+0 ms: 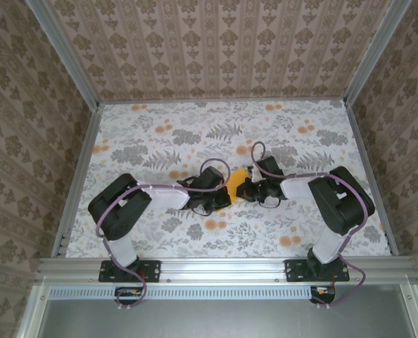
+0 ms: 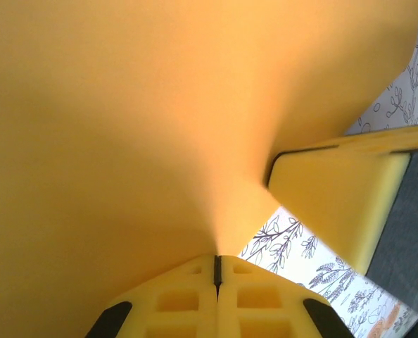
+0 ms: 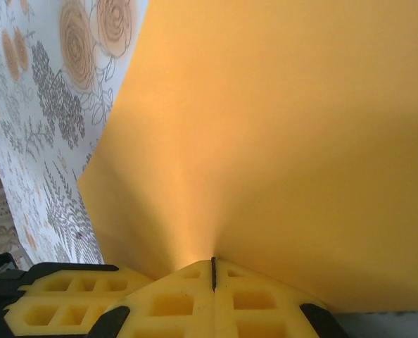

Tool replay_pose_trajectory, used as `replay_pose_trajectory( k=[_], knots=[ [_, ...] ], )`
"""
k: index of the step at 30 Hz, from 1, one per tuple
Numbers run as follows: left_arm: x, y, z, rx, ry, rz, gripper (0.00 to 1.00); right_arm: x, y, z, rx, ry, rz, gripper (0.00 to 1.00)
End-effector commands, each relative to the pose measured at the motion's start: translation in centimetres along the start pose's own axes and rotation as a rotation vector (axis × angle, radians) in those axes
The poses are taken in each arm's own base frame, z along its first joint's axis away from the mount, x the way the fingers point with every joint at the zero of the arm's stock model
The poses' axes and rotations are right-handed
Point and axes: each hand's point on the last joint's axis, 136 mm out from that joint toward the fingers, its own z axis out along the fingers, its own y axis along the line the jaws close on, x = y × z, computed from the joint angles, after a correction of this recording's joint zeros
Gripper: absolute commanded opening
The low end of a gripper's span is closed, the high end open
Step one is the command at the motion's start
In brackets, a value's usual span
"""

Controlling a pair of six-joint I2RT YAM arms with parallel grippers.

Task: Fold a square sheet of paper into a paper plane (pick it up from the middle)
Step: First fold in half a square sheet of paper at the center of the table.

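Observation:
The square sheet of paper [image 1: 236,180] is plain orange-yellow and sits at the table's middle, pinched between both grippers. My left gripper [image 1: 226,191] holds it from the left and my right gripper [image 1: 245,187] from the right, tips almost meeting. In the left wrist view the sheet [image 2: 160,127] rises in a curved wall straight out of the shut left gripper [image 2: 217,266], with a yellow finger of the right gripper [image 2: 336,204] beside it. In the right wrist view the sheet [image 3: 279,141] fans up from the shut right gripper [image 3: 213,269]. Most of the sheet's outline is hidden.
A floral tablecloth [image 1: 160,141] covers the table, with bare cloth behind and to both sides of the grippers. Aluminium rails [image 1: 79,176] and wallpapered walls [image 1: 216,49] enclose it. The arm bases [image 1: 128,271] stand at the near edge.

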Motion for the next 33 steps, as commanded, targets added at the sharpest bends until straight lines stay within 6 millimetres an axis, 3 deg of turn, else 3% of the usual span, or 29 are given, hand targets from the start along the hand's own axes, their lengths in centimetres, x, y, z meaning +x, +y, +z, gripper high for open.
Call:
replay_pose_trajectory(
  k=[1,13,22,28,33],
  knots=[
    [4.4,7.0,0.0,-0.222,0.142,-0.090,0.00,-1.9,-4.4,-0.4,0.133,-0.066,0.038,0.00],
    [4.6,7.6,-0.3,-0.227,0.137,-0.103,0.00,-6.0,-6.9,-1.9,0.139,-0.159,0.118,0.00],
    [4.7,7.7,-0.2,-0.227,0.140,-0.100,0.00,-8.5,-7.4,-2.8,0.127,-0.212,0.137,0.00],
    [4.7,7.5,-0.2,-0.222,0.141,-0.092,0.00,-9.3,-5.3,-3.9,0.078,-0.236,0.108,0.00],
    [4.4,7.1,-0.1,-0.215,0.137,-0.081,0.00,-8.6,-2.9,-5.6,0.013,-0.253,0.077,0.00]
  ],
)
